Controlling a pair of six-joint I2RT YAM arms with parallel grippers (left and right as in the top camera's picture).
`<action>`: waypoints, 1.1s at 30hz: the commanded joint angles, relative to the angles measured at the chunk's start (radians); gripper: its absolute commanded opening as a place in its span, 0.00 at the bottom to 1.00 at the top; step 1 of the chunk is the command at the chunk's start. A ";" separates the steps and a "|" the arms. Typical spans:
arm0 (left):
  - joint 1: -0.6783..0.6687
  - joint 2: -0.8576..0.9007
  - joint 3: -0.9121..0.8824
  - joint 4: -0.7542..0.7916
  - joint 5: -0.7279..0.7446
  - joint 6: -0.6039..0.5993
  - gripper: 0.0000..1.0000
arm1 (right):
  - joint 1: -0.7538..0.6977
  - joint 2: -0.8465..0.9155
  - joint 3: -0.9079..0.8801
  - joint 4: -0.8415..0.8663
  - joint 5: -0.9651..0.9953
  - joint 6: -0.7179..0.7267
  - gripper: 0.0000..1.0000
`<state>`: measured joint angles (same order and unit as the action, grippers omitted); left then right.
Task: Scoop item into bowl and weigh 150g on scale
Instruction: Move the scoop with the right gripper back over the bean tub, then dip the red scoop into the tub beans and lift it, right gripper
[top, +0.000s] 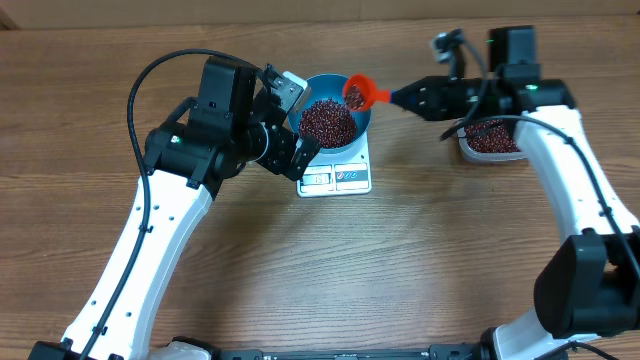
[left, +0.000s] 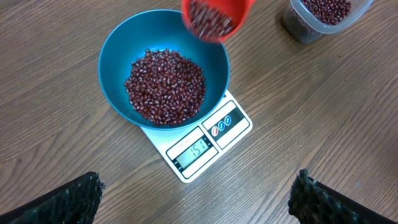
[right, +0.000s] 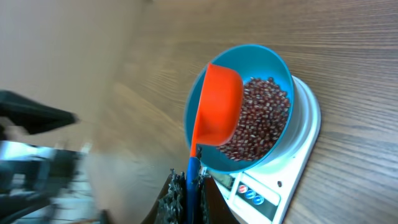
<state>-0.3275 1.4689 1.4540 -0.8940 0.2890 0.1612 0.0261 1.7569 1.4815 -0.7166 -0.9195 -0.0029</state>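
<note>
The blue bowl (top: 357, 127) (left: 118, 56) (right: 280, 65) stands on the white scale (top: 350, 178) (left: 230, 121) (right: 308, 134), holding a heap of red-brown beans (top: 327, 121) (left: 165, 87) (right: 261, 121). A red scoop (top: 358, 94) (left: 214, 17) (right: 217, 106) with beans in it hangs tilted over the bowl's right rim. My right gripper (top: 412, 97) (right: 194, 193) is shut on the scoop's blue handle. My left gripper (top: 290, 125) (left: 196, 199) hovers open just left of the bowl and scale, nothing between its fingers.
A clear plastic tub (top: 490, 140) (left: 323, 18) with more beans stands at the right, partly under my right arm. The scale's display (left: 196, 149) is lit. Bare wooden table surrounds the scale at the front.
</note>
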 joint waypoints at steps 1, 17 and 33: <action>-0.002 -0.023 0.015 0.001 0.015 0.019 1.00 | -0.082 -0.040 0.031 -0.017 -0.209 0.003 0.04; -0.002 -0.023 0.015 0.001 0.015 0.019 1.00 | -0.196 -0.045 0.031 -0.103 -0.212 -0.030 0.04; -0.002 -0.023 0.015 0.001 0.015 0.019 1.00 | -0.488 -0.114 0.031 -0.341 0.244 -0.077 0.04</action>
<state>-0.3275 1.4689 1.4540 -0.8940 0.2890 0.1612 -0.4679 1.6691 1.4876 -1.0458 -0.8410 -0.0444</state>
